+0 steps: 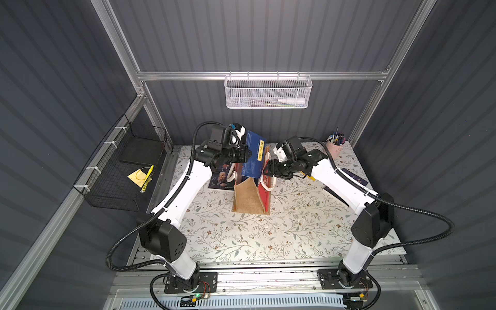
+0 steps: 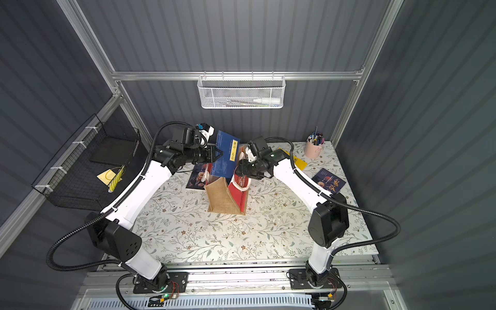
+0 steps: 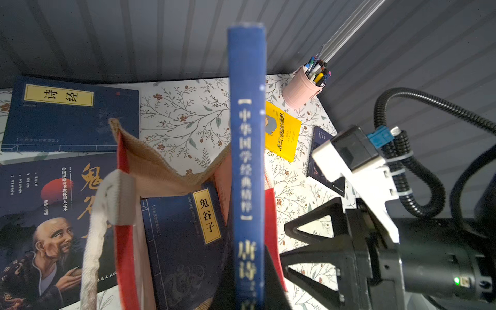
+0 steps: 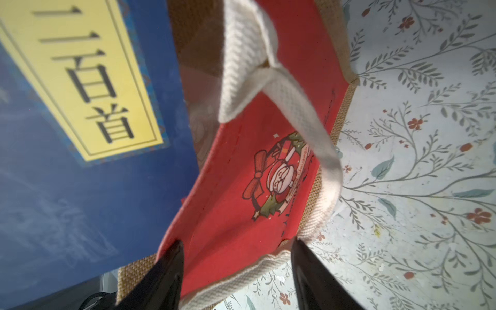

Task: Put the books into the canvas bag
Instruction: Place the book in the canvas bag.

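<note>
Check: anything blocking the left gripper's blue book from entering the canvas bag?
Nothing visible does. The blue book hangs in the left gripper at the open mouth of the canvas bag; the navy book already inside sits to one side, leaving a gap. The right gripper, jaws open, straddles the rim of the red wall.

Coarse burlap on the canvas bag, ribbed cloth handle (slightly grubby), smooth red panel between the right gripper's matt black fingers; navy book, matt paper.

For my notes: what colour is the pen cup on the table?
The pen cup is pink, best seen in the left wrist view.
</note>
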Controlling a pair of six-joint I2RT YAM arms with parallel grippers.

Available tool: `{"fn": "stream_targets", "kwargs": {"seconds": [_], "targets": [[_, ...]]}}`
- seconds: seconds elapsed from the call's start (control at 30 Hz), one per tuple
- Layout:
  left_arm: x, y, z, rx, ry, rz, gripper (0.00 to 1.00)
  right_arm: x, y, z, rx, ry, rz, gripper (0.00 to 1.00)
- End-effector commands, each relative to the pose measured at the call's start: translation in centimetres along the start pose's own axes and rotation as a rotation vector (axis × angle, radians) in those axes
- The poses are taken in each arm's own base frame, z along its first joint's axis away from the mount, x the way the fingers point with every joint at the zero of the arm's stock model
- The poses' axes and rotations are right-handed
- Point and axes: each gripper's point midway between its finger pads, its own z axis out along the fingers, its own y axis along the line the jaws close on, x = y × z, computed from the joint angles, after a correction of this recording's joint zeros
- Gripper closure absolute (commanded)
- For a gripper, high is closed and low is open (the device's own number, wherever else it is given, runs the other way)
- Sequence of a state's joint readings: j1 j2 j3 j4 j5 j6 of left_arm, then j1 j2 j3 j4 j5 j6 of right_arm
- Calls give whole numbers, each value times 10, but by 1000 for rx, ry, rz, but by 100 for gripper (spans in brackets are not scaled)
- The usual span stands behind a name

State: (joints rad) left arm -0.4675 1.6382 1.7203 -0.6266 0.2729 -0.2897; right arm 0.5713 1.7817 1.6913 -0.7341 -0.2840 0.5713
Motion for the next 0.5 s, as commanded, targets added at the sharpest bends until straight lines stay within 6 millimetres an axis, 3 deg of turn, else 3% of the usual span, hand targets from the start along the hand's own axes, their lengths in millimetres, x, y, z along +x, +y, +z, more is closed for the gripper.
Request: {"fn": "stream_targets", "kwargs": {"seconds": [0.0,0.3,0.47], "targets": [[13,-2,-2,-55,41,47,100,-2,11,-6,-24,-1,-7,34],[39,9,3,-132,113,-57,100,-9,15,-36,-23,-95,-5,30],[42,10,7,-131,126,-98,100,-7,19,-33,-43,-84,-4,30]]}}
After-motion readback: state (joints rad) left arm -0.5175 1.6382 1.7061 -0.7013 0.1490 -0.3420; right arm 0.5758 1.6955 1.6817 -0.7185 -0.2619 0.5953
